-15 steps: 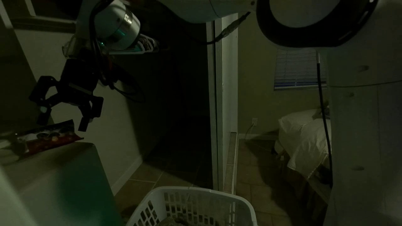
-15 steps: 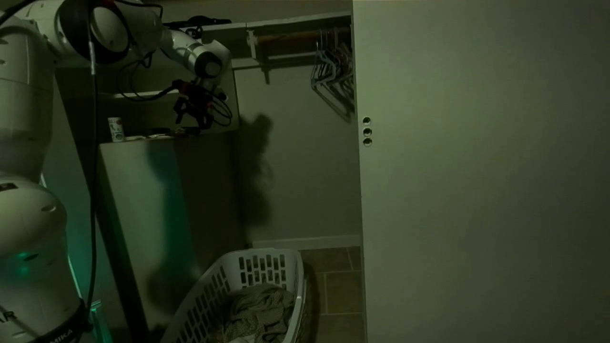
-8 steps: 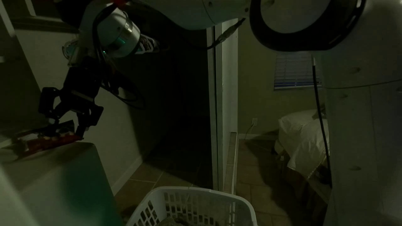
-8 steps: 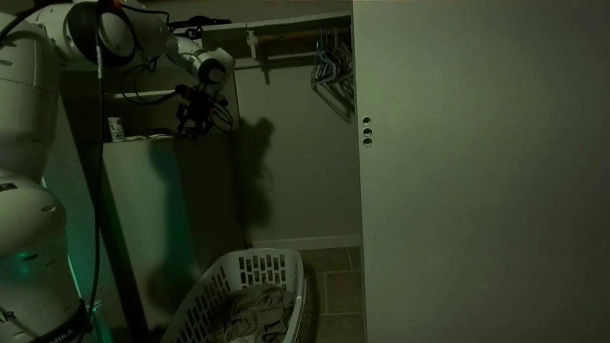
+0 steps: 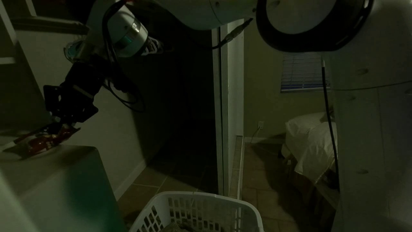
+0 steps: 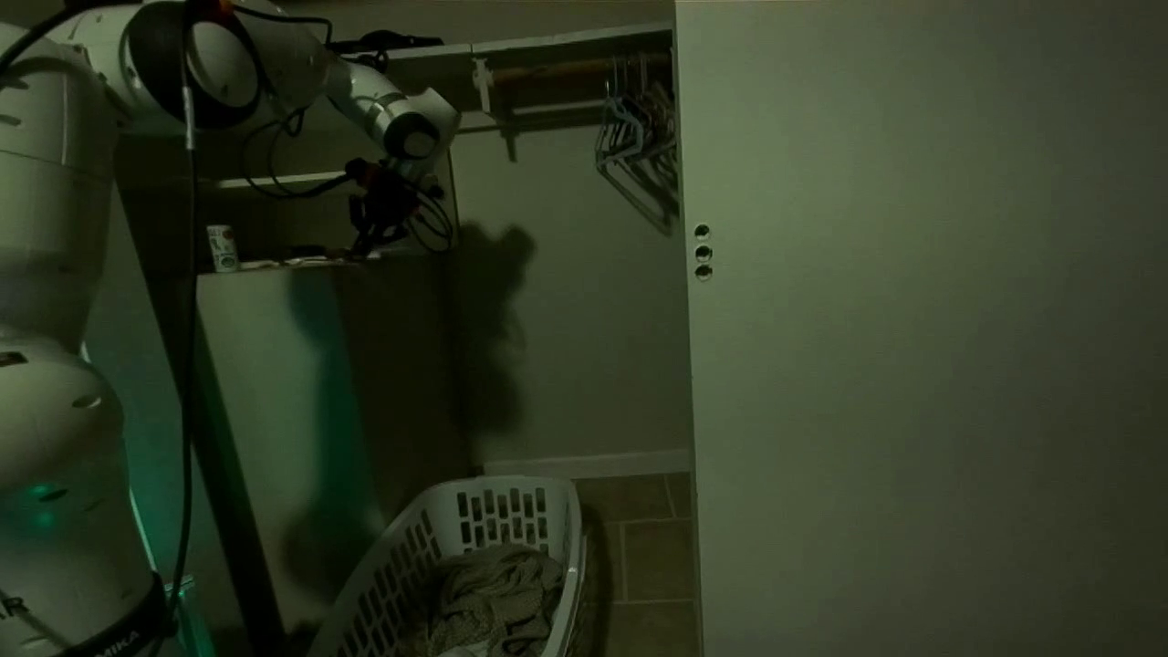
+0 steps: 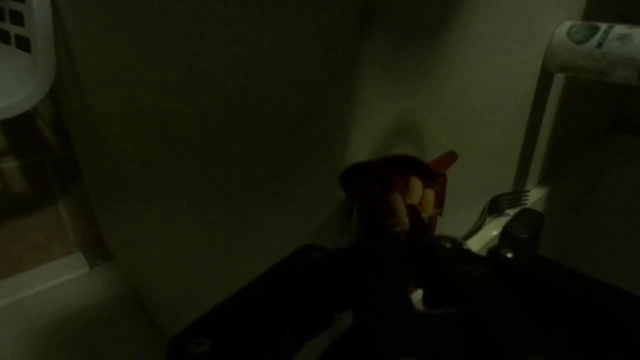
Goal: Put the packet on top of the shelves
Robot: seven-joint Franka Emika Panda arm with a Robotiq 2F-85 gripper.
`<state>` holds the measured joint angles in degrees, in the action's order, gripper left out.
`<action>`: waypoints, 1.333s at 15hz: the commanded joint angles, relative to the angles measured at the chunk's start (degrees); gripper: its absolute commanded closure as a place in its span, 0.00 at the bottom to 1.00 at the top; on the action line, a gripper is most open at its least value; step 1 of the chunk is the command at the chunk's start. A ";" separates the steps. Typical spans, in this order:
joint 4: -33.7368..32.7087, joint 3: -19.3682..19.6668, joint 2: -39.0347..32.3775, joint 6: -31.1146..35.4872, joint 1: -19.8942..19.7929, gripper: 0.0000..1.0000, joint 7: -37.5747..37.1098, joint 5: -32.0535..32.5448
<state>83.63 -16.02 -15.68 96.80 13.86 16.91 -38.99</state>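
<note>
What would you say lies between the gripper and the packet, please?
Nothing visible: in an exterior view the gripper looks closed on the packet, with no gap between them; in the dim wrist view the packet meets the gripper too.

The packet [image 5: 42,143] is over the cabinet [image 5: 70,185], cloth [image 6: 497,593] in the basket [image 6: 445,516] below

I log: desk [image 5: 69,180] carries an upright can [image 6: 223,248] and something flat and pale [image 6: 308,262]; fork [image 7: 506,202] at its edge; contact with packet [image 5: 42,143] unclear.
</note>
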 commanded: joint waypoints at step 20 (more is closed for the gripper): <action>1.54 -2.07 12.03 26.76 4.02 0.90 -6.09 8.66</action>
<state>85.55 -17.78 -3.45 123.73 18.12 11.04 -30.53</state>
